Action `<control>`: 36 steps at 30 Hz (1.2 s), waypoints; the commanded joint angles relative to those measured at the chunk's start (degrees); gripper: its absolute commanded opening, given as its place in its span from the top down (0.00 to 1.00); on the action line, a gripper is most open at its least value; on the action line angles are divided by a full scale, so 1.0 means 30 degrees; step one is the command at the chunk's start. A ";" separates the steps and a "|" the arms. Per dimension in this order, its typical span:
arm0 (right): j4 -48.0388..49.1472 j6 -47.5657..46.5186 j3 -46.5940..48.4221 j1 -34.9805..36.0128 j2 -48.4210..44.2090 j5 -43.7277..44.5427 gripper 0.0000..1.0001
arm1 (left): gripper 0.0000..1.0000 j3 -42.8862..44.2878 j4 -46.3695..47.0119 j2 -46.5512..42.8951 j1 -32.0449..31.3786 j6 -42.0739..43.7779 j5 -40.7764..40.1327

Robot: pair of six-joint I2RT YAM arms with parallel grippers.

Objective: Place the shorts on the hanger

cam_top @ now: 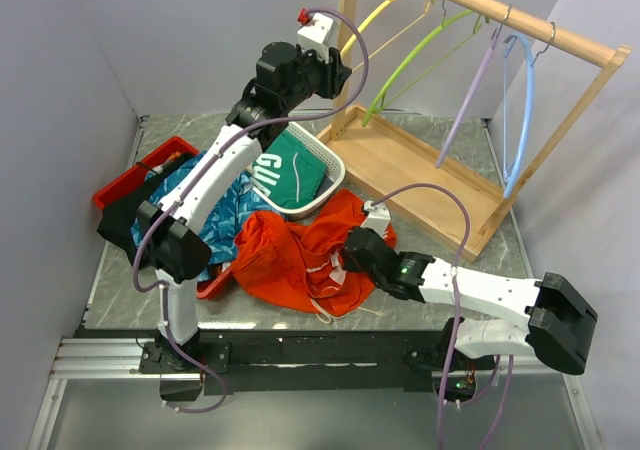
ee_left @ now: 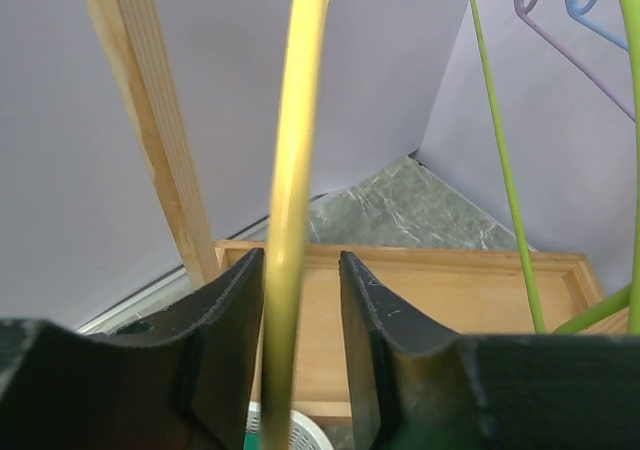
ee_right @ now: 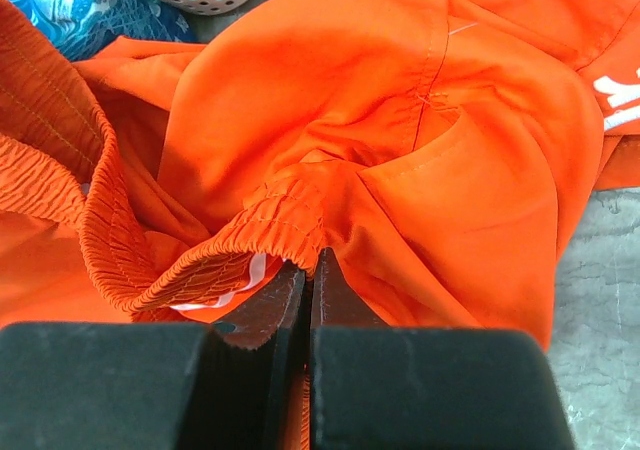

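Distance between the two task things is what your coming move turns on. The shorts lie heaped at the lower centre of the top view, while the hanger hangs from the wooden rack at the upper centre, up and a little to the right of the heap.

Each arm is already at its own thing. The left gripper is up at the hanger. Its jaws stand part open with the yellow rod running top to bottom between them, close against the finger on the frame's left and clear of the other, so it looks bracketed rather than clamped. The right gripper is closed tight on the gathered waistband of the shorts, with orange cloth bunched above its tips.

By my judgement you need to carry the waistband up and away toward that rod, keeping it opened across the rod's line.

Writing is scarce. The green garment in the white basket bears large white letters, too tilted to read surely. A white mark on the shorts at the right edge of the right wrist view is cut off.
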 commanded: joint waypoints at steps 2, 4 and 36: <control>0.0186 -0.0297 0.0603 -0.0160 0.0401 0.0218 1.00 | 0.60 0.1077 0.0794 0.0436 -0.0356 0.0594 -0.0277; 0.0040 -0.0355 0.0720 -0.0160 0.0460 0.0277 1.00 | 0.64 0.1253 0.0765 0.0699 -0.0385 0.0682 -0.0423; -0.0634 -0.0443 0.1570 -0.0219 0.1105 0.0716 1.00 | 0.99 -0.2085 0.5335 -0.2756 -0.0766 0.1649 -0.1859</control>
